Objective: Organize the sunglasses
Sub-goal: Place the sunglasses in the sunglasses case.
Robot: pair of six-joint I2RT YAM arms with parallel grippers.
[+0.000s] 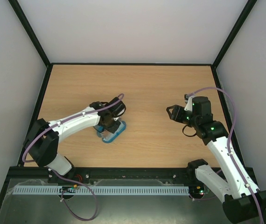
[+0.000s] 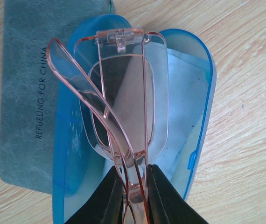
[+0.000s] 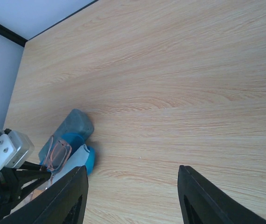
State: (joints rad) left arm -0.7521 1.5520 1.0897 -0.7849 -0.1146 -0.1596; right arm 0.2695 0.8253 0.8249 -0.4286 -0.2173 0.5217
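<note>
STEP: seat sunglasses (image 2: 123, 102) in blue case (image 2: 199, 116) | LEFT: your left gripper (image 2: 132, 186) pinches the folded temples, lenses jutting ahead of the fingertips, open case just beyond | DO: lower level, centre lenses within the rim, release gently | RIGHT: right gripper (image 3: 133, 196) half-spread, holding nothing

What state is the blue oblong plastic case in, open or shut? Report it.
Open: the blue oblong plastic case shows its pale inside beneath the pink-framed sunglasses that the left gripper holds over it.
</note>
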